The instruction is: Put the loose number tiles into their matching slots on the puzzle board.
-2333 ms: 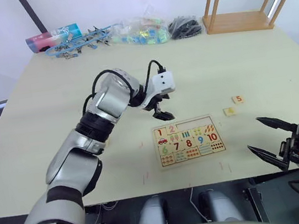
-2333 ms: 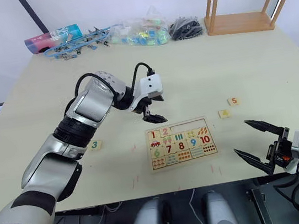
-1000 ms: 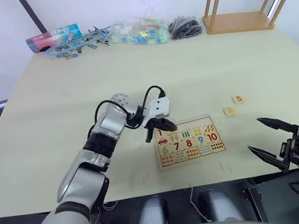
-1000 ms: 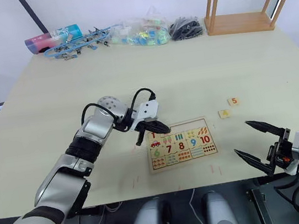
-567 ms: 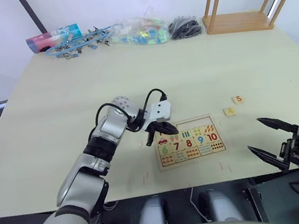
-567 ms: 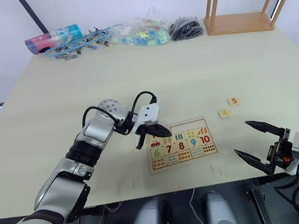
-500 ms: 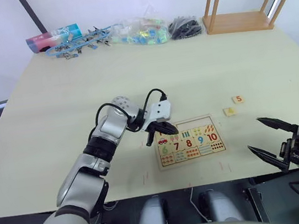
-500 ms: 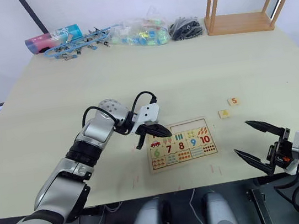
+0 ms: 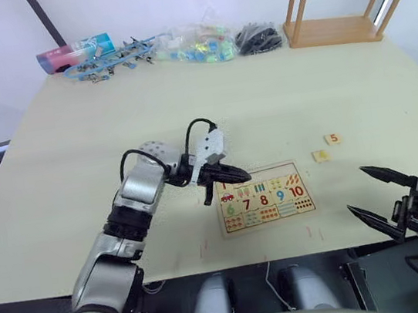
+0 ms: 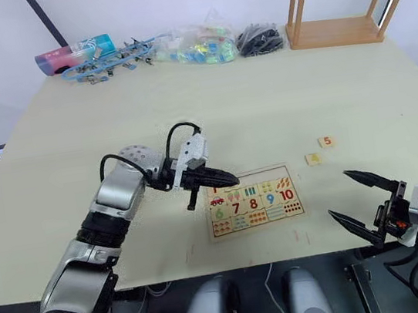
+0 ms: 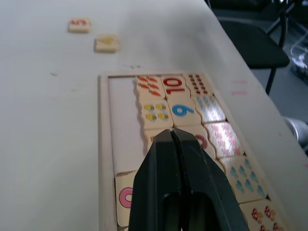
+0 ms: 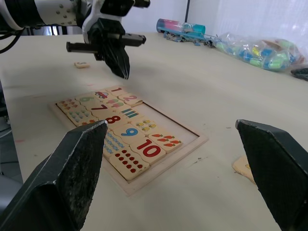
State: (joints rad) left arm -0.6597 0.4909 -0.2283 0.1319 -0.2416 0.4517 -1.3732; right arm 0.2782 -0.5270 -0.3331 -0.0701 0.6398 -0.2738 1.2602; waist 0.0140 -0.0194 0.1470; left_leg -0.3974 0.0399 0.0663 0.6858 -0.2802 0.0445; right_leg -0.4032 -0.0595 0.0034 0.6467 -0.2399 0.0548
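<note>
The puzzle board (image 9: 263, 195) lies near the table's front edge. Tiles 1 (image 12: 115, 90) and 2 (image 12: 130, 99) sit at the left end of its top row; the other slots (image 11: 122, 125) of that row are bare. My left gripper (image 9: 244, 175) is shut and holds nothing, lying almost level just above the top row's left end. Loose tiles 4 (image 9: 320, 155) and 5 (image 9: 333, 138) lie on the table right of the board. Another small tile (image 12: 81, 64) lies left of the board, its digit unreadable. My right gripper (image 9: 355, 189) is open over the table's front right part.
Along the far edge lie a pink and blue tube (image 9: 74, 52), blue clips (image 9: 114, 59), bags of small parts (image 9: 197, 45), a black heap (image 9: 259, 38) and an upturned wooden stool (image 9: 335, 26). Bare table (image 9: 279, 100) stretches behind the board.
My left arm has swung its elbow leftward and the shut gripper now lies flatter, tips pointing right along the top row. The right arm and the tiles have stayed put.
</note>
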